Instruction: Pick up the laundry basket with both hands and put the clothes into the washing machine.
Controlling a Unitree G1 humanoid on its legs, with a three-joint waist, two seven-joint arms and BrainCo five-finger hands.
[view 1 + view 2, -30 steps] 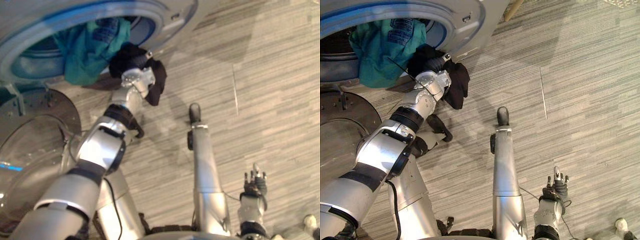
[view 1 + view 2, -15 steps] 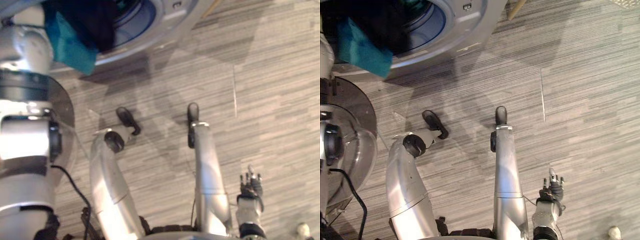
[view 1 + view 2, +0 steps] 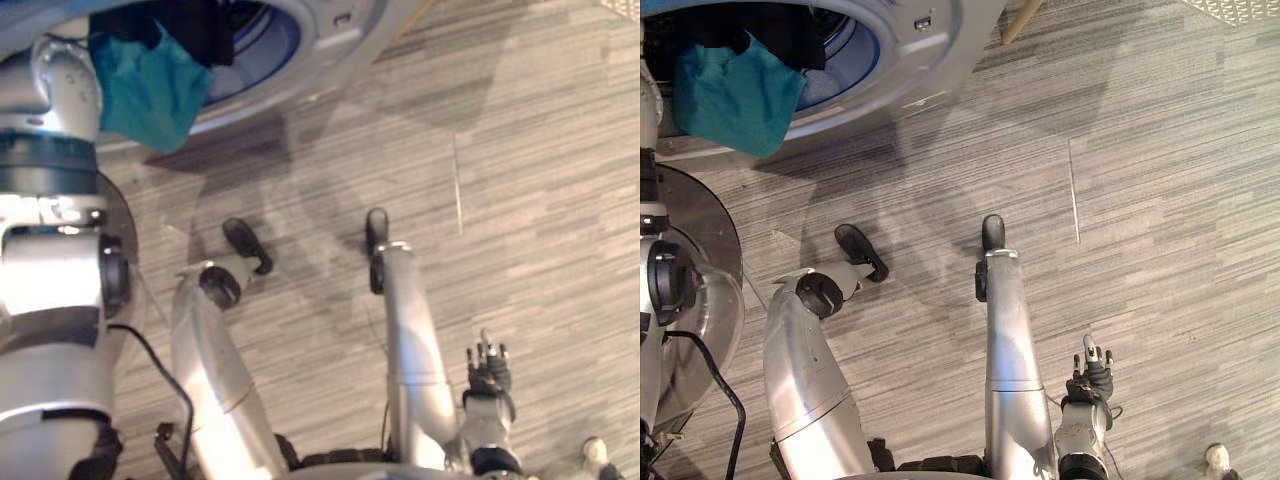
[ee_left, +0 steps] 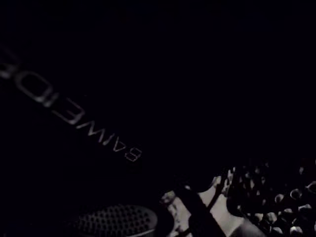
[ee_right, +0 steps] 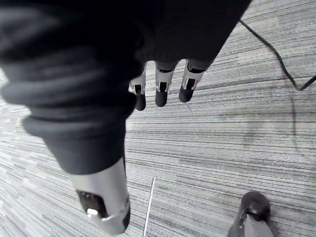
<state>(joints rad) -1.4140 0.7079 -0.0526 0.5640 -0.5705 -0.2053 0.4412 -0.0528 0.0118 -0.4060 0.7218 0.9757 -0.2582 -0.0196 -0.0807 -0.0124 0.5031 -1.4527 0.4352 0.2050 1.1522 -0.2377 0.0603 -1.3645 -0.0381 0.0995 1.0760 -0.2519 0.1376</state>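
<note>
Clothes (image 3: 735,95) drape from your washing machine (image 3: 930,50) mouth. Left hand (image 4: 116,219) grip: cannot tell. Right hand (image 3: 1090,383) hangs relaxed.

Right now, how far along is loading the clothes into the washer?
Partly done: a dark garment sits in the washing machine opening, and a teal garment hangs out over its rim. In hand: the left arm reaches up to that opening. The right hand hangs open and empty. Left: probably releasing the dark garment inside.
</note>
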